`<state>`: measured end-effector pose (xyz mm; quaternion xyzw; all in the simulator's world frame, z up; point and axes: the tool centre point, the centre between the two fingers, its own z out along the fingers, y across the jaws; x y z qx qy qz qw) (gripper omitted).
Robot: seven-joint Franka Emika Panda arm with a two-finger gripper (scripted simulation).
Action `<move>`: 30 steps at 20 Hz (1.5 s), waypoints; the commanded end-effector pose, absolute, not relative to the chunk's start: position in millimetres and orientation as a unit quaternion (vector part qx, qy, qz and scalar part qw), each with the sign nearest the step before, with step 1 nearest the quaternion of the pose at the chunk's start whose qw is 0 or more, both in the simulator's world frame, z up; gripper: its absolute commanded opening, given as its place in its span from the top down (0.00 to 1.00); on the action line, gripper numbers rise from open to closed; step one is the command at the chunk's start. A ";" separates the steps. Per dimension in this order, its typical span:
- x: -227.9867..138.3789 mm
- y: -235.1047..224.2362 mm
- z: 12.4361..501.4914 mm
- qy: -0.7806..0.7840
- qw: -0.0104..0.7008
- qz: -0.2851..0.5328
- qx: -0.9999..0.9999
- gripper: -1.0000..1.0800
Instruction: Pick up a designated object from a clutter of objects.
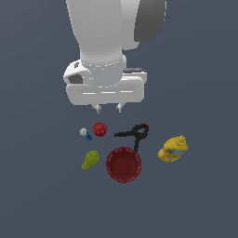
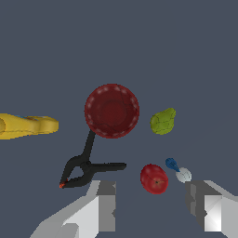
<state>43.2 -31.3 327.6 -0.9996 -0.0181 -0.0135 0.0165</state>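
Note:
The dark red ribbed bowl (image 1: 123, 164) (image 2: 111, 110) sits upright on the grey floor, in the front middle of the clutter. My gripper (image 1: 109, 109) (image 2: 151, 204) hangs open above and behind the clutter, well apart from the bowl, with nothing between its fingers. A small red apple (image 1: 99, 129) (image 2: 154, 179) lies almost beneath the fingertips. Around the bowl lie a green pear (image 1: 90, 160) (image 2: 162, 122), a black clamp (image 1: 134, 134) (image 2: 83, 168), a yellow bottle (image 1: 173, 149) (image 2: 25, 126) and a tiny white-and-blue piece (image 1: 85, 133) (image 2: 178, 170).
The clamp's handle nearly touches the bowl's rim on its far side. The pear lies a short gap from the bowl toward the exterior view's left, the bottle farther off toward the right. Grey floor (image 1: 37, 195) surrounds the clutter.

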 end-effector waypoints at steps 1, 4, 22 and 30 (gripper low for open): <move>53.2 -32.6 315.7 -0.031 0.024 -0.006 -0.999 0.38; 67.2 -34.4 297.8 -0.050 0.036 0.004 -0.998 0.38; 134.2 -48.5 154.9 -0.164 0.138 0.043 -0.976 0.38; 145.4 -53.7 98.7 -0.199 0.180 0.045 -0.962 0.38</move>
